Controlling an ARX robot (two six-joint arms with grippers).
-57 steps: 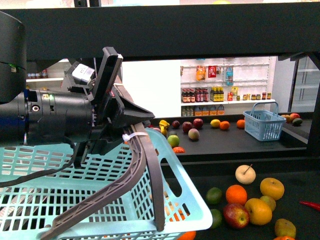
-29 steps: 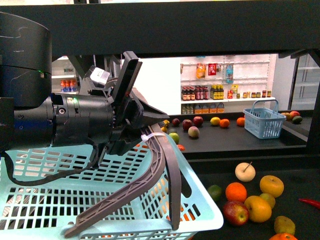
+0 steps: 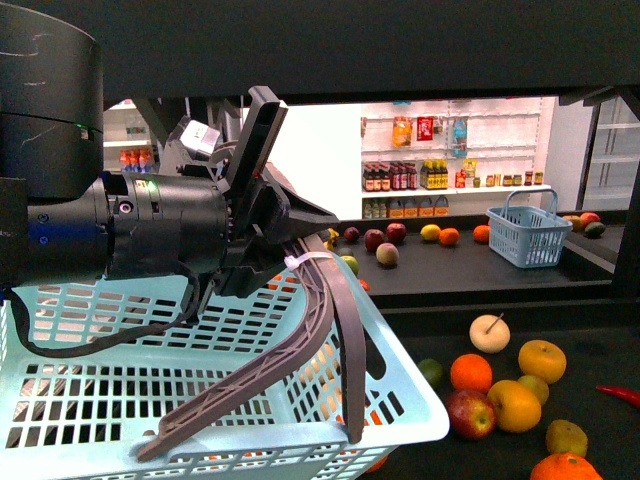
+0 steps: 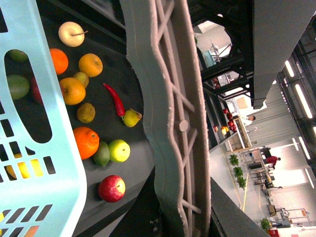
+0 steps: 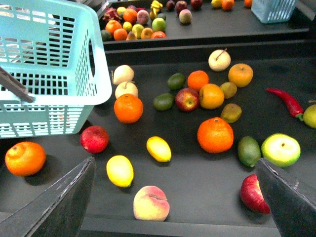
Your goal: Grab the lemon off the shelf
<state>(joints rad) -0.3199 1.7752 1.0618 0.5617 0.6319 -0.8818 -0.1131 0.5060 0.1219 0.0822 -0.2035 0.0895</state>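
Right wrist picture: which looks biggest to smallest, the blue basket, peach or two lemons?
Light blue plastic basket
Pink-yellow peach, though nearest the camera
Nearer yellow oval lemon and farther yellow oval lemon look alike

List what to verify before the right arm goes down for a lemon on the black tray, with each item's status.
1. Ready to grasp: ok, the right gripper is spread wide with nothing in it.
2. Target in view: ok, a small bright-yellow oval lemon and a second lemon lie on the black metal shelf tray.
3. Room around them: ok, both lie apart from neighbouring fruit.
4. Basket hold: ok, the left gripper is shut on the grey plastic handle of the light-blue slatted basket.
5. Basket clear of the lemons: ok, a gap shows.
6. Height above the lemons: cannot tell.
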